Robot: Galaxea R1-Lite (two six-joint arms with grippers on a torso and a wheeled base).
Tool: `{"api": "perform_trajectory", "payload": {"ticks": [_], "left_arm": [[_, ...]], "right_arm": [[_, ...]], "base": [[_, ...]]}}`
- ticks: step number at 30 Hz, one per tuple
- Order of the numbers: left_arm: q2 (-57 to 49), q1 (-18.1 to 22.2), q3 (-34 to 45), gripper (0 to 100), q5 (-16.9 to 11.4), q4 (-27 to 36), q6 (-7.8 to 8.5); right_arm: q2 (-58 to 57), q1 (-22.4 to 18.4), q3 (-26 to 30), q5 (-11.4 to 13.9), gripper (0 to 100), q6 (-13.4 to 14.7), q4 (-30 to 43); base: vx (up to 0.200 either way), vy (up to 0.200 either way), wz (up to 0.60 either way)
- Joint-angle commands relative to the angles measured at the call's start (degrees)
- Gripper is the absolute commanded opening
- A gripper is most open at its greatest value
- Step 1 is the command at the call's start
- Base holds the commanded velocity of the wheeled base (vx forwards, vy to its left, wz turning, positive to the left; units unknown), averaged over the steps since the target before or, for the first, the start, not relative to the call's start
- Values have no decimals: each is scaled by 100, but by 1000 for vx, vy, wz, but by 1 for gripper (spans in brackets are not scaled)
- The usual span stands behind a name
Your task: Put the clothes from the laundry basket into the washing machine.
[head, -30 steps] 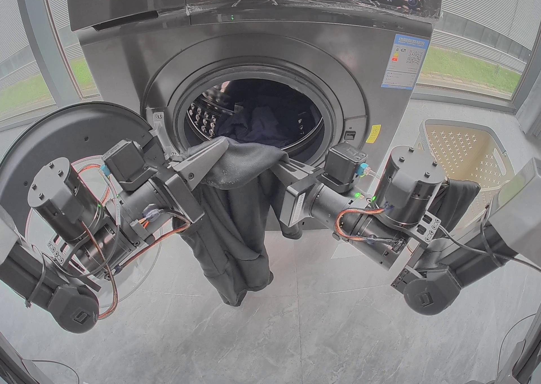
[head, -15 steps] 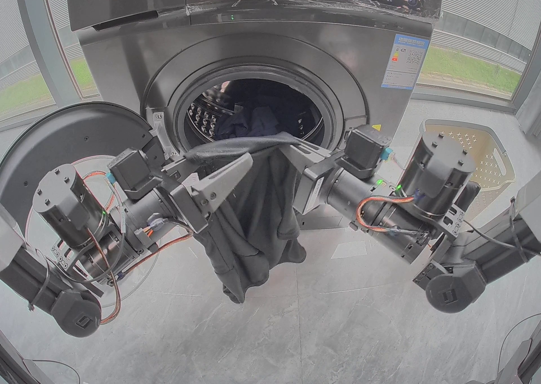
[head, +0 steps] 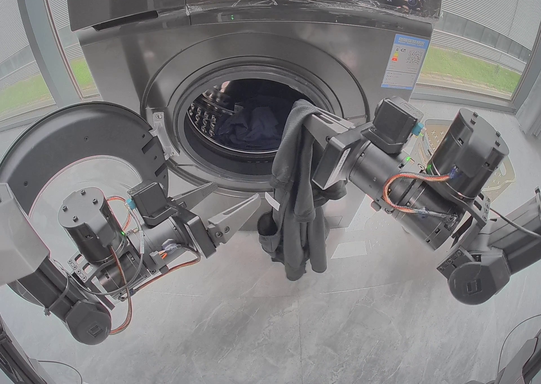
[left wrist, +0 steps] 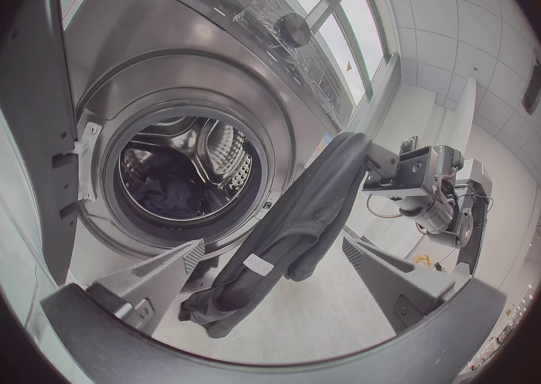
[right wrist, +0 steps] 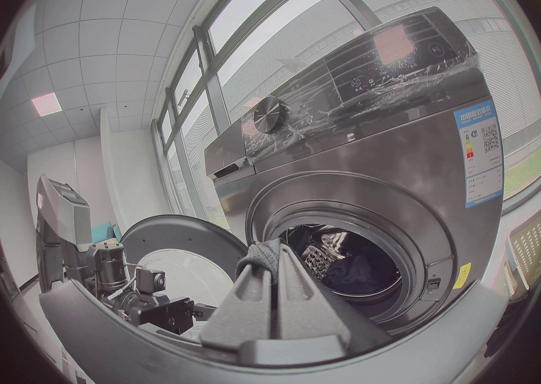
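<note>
A dark grey garment (head: 296, 199) hangs in front of the washing machine (head: 253, 36), just below the right side of its open drum mouth (head: 225, 115). My right gripper (head: 313, 116) is shut on the garment's top end; in the right wrist view the cloth (right wrist: 258, 253) bunches at the closed fingertips. My left gripper (head: 234, 202) stands open, lower and to the left, clear of the cloth. In the left wrist view the garment (left wrist: 304, 210) dangles beyond the spread fingers (left wrist: 169, 272). Dark clothes (head: 253, 120) lie inside the drum.
The round washer door (head: 67, 143) stands swung open at the left, close behind my left arm. A beige laundry basket (head: 424, 140) sits on the floor at the right, mostly hidden by my right arm. Bare grey floor (head: 282, 323) lies in front.
My left gripper let go of the garment and dropped down to the left. My right gripper rose toward the drum's right rim, and the garment now hangs from it alone.
</note>
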Motion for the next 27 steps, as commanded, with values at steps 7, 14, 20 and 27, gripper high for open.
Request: {"api": "perform_trajectory", "payload": {"ticks": [7, 14, 20, 27], "left_arm": [[618, 220, 297, 100, -36, -28, 15], [1102, 290, 614, 100, -308, -46, 296], [1673, 308, 640, 100, -440, -54, 709], [1981, 484, 429, 100, -590, -54, 726]], "right_arm": [[-71, -52, -74, 0, 0, 1, 25], [-54, -43, -118, 0, 0, 1, 25], [-45, -34, -118, 0, 0, 1, 42], [-45, 1, -145, -8, 0, 1, 60]], "base": [[0, 0, 0], [0, 0, 0], [0, 0, 0], [0, 0, 0]]}}
